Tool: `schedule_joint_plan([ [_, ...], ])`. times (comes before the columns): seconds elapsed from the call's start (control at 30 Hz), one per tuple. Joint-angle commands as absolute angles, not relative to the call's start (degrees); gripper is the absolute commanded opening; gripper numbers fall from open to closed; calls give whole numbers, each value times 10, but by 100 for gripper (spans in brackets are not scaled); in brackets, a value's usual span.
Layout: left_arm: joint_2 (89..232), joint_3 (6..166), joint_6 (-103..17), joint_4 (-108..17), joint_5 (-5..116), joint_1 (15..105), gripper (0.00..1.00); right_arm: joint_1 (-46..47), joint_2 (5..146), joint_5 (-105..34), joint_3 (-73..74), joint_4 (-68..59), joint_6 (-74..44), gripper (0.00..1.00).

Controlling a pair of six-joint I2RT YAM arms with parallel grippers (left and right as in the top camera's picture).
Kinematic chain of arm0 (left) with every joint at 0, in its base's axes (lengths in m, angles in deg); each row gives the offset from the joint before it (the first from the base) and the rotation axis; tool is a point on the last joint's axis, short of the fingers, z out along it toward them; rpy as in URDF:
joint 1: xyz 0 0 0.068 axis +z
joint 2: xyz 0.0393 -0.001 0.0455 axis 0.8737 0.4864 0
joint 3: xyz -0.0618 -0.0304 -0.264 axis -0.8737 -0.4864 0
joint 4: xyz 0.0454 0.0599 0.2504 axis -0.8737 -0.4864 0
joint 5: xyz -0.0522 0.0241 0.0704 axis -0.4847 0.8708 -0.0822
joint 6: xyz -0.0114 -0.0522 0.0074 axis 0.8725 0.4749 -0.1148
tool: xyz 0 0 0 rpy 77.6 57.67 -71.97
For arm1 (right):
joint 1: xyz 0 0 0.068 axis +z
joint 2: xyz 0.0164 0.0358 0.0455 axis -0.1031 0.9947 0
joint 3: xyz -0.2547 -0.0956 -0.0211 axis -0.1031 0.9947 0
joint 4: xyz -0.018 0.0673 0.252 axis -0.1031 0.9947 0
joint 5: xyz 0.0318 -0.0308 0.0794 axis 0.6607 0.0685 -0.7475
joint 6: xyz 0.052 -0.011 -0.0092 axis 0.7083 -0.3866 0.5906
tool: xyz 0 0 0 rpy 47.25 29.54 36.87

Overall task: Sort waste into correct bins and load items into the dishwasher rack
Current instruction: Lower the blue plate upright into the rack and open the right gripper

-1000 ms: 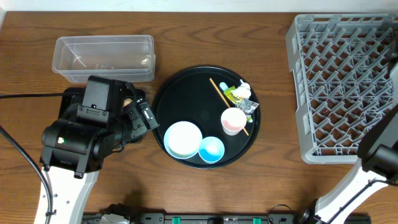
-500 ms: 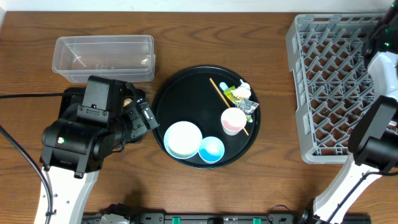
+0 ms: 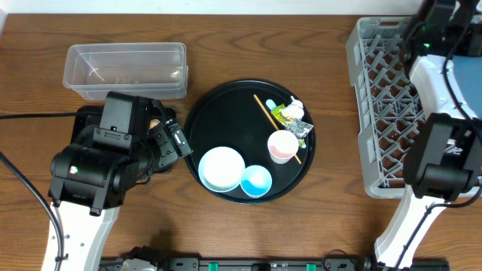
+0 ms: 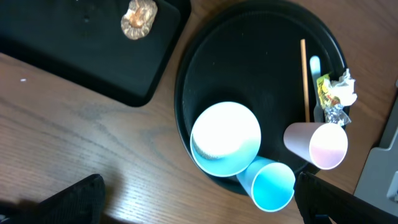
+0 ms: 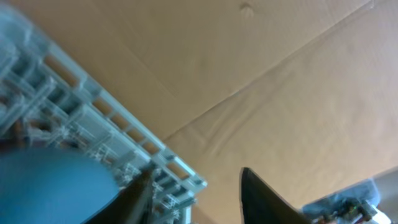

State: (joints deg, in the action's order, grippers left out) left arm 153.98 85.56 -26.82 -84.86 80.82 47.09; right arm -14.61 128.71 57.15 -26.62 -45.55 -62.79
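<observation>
A white bowl (image 3: 222,167), a light blue cup (image 3: 256,181), a pink cup (image 3: 282,145), a thin stick (image 3: 265,111) and crumpled foil wrappers (image 3: 292,119) lie on the round black tray (image 3: 226,113). My left gripper (image 4: 199,208) hangs open over the wood just left of that tray, with nothing between its fingers. A brownish food lump (image 4: 138,17) sits in the shallow black bin (image 4: 93,56). My right gripper (image 3: 433,11) is over the far edge of the dishwasher rack (image 3: 392,98), jaws apart. A dark blue plate (image 5: 43,186) shows blurred beside its left finger (image 5: 134,199).
The clear tub (image 3: 126,69) stands at the back left, with little in it. My left arm (image 3: 98,162) covers most of the black bin in the overhead view. My right arm (image 3: 444,113) stretches along the rack's right side. Beyond the rack lies brown cardboard (image 5: 249,74).
My right arm has swung in from the right edge to the rack's far side, and its jaws have parted. The left arm and the things on the round tray have not moved.
</observation>
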Motion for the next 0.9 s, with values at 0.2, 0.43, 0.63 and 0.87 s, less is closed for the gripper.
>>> schedule_joint_plan([
  [0.2, 1540, 862, -268, -851, 815, 473, 98, -50, 1273, 636, -274, -552, -695, 69],
  [0.43, 1540, 862, -268, -851, 815, 473, 98, 0, 1267, 636, -274, -577, -686, 91],
  [0.63, 1540, 862, -268, -851, 815, 473, 98, 15, 1267, 636, -273, -561, -574, 99],
  [0.87, 1540, 862, -268, -851, 815, 473, 98, 52, 1267, 634, -273, -543, -532, 99],
])
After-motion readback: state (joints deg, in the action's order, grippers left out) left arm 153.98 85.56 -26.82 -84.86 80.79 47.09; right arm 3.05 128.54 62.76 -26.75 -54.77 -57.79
